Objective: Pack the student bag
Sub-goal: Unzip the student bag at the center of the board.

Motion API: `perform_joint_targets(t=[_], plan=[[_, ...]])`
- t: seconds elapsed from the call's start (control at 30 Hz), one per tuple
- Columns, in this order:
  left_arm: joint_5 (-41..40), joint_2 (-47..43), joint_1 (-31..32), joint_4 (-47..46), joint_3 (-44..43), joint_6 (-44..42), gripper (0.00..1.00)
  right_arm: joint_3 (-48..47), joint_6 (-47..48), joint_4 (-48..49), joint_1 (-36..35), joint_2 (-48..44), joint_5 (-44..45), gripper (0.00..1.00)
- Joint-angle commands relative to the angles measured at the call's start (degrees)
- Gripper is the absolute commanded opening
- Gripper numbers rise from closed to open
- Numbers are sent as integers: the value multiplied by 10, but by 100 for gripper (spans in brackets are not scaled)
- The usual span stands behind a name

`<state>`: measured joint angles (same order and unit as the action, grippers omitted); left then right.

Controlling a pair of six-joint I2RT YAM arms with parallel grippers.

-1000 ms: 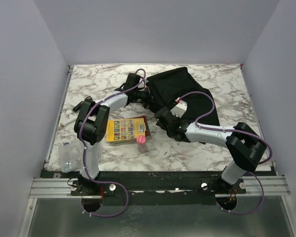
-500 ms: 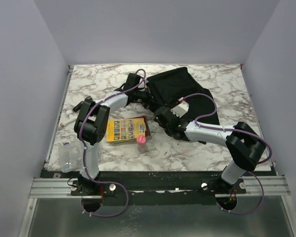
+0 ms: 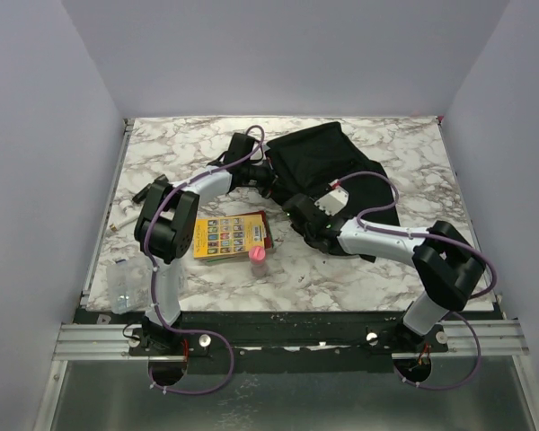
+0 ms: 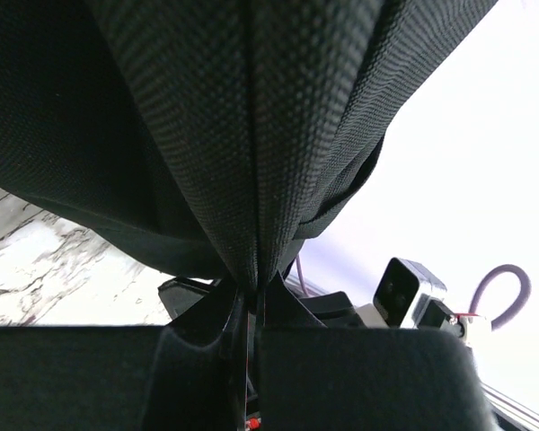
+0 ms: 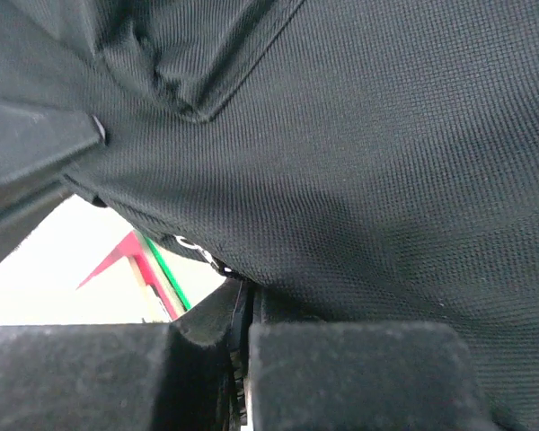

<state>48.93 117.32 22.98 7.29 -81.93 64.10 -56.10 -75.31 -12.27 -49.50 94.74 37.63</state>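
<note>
Since the earlier frame the right gripper [image 3: 298, 214] has been pressed together on the near edge of the student bag [image 3: 328, 166], which is laid at the far middle of the table [image 3: 404, 144]. The left gripper [image 3: 271, 180] is pinched on a fold of fabric at the bag's left side. Nothing appears to have been packed yet: the yellow booklet [image 3: 226, 235], pink-capped bottle [image 3: 258, 255] and clear box [image 3: 123, 285] are left outside.

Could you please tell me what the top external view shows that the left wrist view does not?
Only the top external view shows the yellow book, the pink-capped bottle and the clear plastic container. Only the left wrist view shows how the left gripper pinches a fabric fold. Both show the student bag and the marble table.
</note>
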Motion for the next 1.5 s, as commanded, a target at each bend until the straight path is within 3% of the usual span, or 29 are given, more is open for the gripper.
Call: perform_joint_targets(t=[0.0, 0.07, 0.17, 0.33, 0.5, 0.6, 0.63, 0.67, 0.73, 0.87, 0.93, 1.03, 1.17, 1.33, 1.47], plan=[[16, -9, -14, 33, -42, -43, 0, 1, 170, -28, 4, -39, -81, 1], [3, 11, -19, 89, -84, -77, 0, 26, 234, -35, 4, -63, -144, 1], [25, 54, -41, 112, -144, -81, 0, 45, 311, -120, 4, -104, -181, 1], [28, 102, -77, 169, -216, -99, 0, 84, 341, -208, 3, -181, -211, 1], [14, 109, -84, 211, -243, -133, 0, 126, 323, -182, 4, -205, -188, 1], [14, 94, -79, 212, -229, -151, 0, 101, 350, -152, 4, -193, -200, 1], [7, 84, -77, 214, -217, -158, 4, 93, 360, -139, 4, -188, -215, 1], [1, 72, -75, 214, -201, -161, 18, 86, 375, -126, 4, -184, -226, 1], [-10, 43, -69, 212, -168, -164, 55, 78, 400, -94, 4, -179, -252, 1], [-27, -39, -54, 187, -67, -140, 81, 46, 422, -72, 4, -156, -286, 0], [-33, -85, -47, 143, 5, -103, 88, 47, 426, -50, 4, -154, -306, 1], [-19, -113, -29, 60, 80, -31, 88, 52, 434, -32, 5, -150, -322, 0], [-5, -73, 15, 29, 62, 4, 84, 43, 455, -46, 5, -140, -316, 1], [-18, -23, 28, 41, 28, -15, 46, 59, 455, -47, 5, -164, -306, 1], [-69, -1, 3, 153, -45, -104, 16, 72, 436, -67, 5, -171, -287, 1]])
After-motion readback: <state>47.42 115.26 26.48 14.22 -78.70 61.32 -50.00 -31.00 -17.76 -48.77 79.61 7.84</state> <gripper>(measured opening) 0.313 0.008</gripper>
